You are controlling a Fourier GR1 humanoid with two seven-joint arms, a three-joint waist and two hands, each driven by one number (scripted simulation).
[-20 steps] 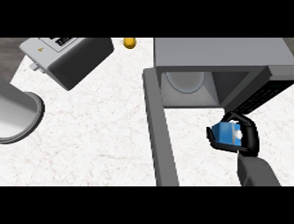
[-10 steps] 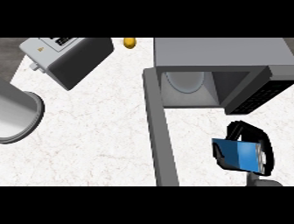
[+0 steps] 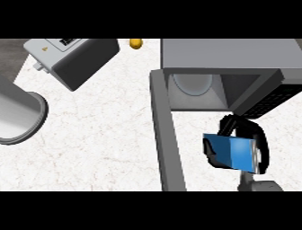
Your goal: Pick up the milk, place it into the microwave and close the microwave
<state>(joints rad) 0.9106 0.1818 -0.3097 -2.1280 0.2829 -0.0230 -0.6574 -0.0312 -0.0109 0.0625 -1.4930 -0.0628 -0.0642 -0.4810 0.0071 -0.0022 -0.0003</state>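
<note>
A blue milk carton [image 3: 233, 152] is held in my right hand [image 3: 256, 137], whose black fingers curl round it at the lower right of the head view. The carton hangs in front of the grey microwave [image 3: 233, 58], just below its open cavity [image 3: 200, 92], which has a pale round plate inside. The microwave's door [image 3: 166, 134] stands open, swung out toward me as a long grey bar to the left of the hand. My left hand does not show.
A grey toaster-like box [image 3: 74, 58] lies tilted at the back left. A large grey cylinder [image 3: 11, 114] lies at the left edge. A small orange thing [image 3: 135, 43] sits at the counter's back.
My right hand with the milk carton drew back from the microwave's opening toward me and down; the carton now shows larger and tilted. Door and other things stayed still.
</note>
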